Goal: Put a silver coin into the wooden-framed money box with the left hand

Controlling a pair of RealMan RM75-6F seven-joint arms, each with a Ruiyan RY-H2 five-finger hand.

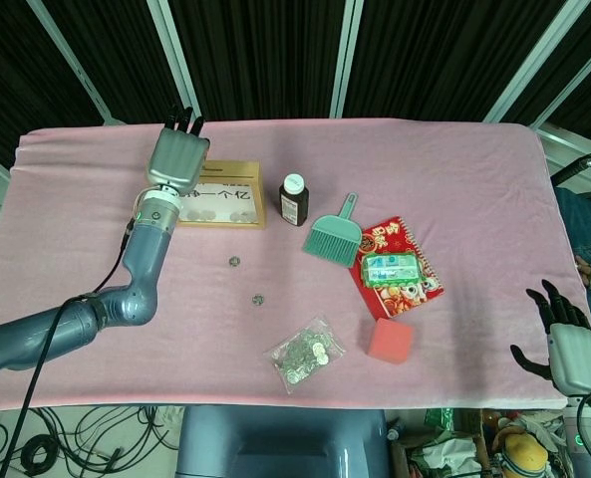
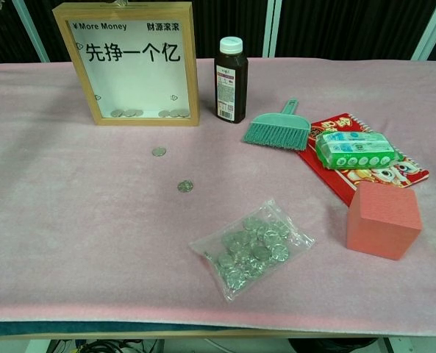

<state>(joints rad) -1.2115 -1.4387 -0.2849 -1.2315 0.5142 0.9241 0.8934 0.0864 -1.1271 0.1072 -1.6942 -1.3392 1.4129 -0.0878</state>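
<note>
My left hand (image 1: 176,157) hovers over the wooden-framed money box (image 2: 134,63) near the table's far-left corner, its grip hidden, so the silver coin's drop is unconfirmed.

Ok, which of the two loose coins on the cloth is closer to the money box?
The upper-left coin, just below the money box. The other coin lies nearer the coin bag.

Matt pink cloth (image 2: 70,243) under mixed finishes
Pale wooden money box (image 2: 192,73) with glossy pane; shiny metal coins (image 2: 185,187); clear crinkled plastic bag (image 2: 251,248); metallic grey left hand (image 1: 177,159).
</note>
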